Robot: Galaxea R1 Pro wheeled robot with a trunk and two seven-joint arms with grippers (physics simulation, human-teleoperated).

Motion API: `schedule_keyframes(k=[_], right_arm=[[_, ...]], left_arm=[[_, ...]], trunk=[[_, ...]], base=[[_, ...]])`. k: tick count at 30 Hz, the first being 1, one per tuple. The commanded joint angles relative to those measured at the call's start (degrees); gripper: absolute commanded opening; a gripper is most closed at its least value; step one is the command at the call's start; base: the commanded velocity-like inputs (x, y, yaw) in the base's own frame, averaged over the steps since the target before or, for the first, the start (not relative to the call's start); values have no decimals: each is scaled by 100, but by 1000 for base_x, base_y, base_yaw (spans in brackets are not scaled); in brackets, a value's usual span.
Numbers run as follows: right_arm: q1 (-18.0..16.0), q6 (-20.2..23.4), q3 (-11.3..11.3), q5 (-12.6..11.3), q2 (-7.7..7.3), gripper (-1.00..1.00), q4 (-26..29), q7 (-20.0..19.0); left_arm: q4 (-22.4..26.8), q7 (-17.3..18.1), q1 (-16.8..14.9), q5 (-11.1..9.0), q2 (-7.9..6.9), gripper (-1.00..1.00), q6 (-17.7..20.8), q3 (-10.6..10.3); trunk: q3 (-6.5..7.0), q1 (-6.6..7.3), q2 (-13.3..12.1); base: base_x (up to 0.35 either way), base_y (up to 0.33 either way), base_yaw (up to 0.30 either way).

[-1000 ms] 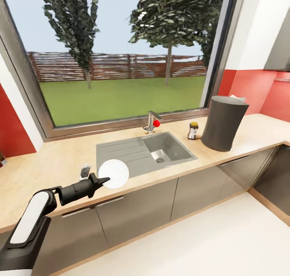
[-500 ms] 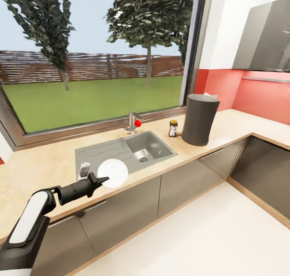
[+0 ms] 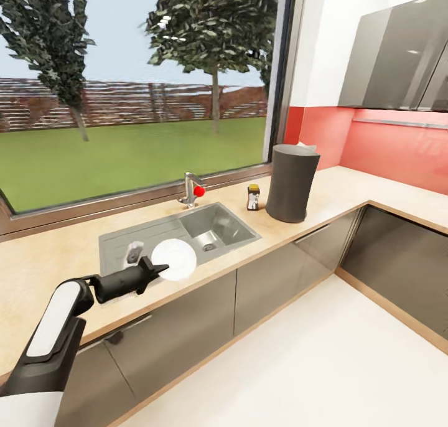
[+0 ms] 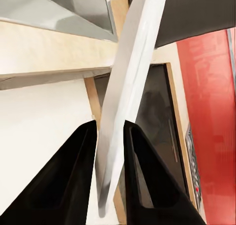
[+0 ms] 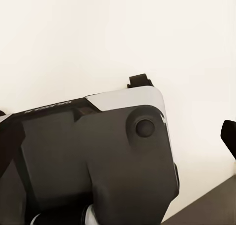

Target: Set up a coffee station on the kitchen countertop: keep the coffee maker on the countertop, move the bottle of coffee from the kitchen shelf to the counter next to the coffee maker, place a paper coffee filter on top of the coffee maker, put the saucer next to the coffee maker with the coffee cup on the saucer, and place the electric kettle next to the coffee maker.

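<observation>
Left end effector (image 3: 160,269) grips the empty saucer (image 3: 175,259).

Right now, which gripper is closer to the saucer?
Left. The left gripper is shut on the saucer. The right gripper hangs by the robot's body, away from it.

Bare kitchen countertop (image 3: 339,187) right of coffee maker (image 3: 290,183)

The light beige bench (image 3: 56,262) runs under the window and turns a corner at the right. A grey sink (image 3: 180,231) is set into it. Beyond the sink stand the bottle of coffee (image 3: 253,198) and, just beside it, the coffee maker (image 3: 290,183), apparently not touching.
</observation>
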State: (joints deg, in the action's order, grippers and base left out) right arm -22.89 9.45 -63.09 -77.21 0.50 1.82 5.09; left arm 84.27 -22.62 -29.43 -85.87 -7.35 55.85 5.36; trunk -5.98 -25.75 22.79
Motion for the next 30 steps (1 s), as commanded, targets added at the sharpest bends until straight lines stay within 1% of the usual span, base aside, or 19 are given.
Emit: schedule_keyframes(k=[1, 5, 14, 19, 26, 30], right_arm=[[-5, 22, -47, -46, -3, 100, 12, 36], [-5, 22, -45, -61, -7, 100, 15, 36], [-5, 24, -49, -53, 33, 100, 24, 58], [-5, -40, -44, -75, -2, 100, -9, 85], [-5, -316, -43, -83, 15, 100, -6, 88], [-5, -395, -44, -75, 19, 100, -4, 88]], left_arm=[[-46, -70, -58, -53, 32, -100, -8, 6], [-139, -88, -158, -53, 70, -100, -60, 14], [-165, -93, -105, -47, 58, -100, -74, -8], [-165, -93, -107, -42, 63, -100, -74, -18], [-172, -93, -106, -29, 91, -100, -81, -50], [-167, -96, -107, -6, 200, -100, -82, -56]], trunk=[[-13, -3, 13], [-13, -3, 13], [-13, -3, 13], [-13, -3, 13], [-13, -3, 13], [-13, -3, 13]], base=[[0, 0, -2], [0, 0, -1], [0, 0, -10], [10, 0, -3], [212, -58, 0], [274, -156, 0]])
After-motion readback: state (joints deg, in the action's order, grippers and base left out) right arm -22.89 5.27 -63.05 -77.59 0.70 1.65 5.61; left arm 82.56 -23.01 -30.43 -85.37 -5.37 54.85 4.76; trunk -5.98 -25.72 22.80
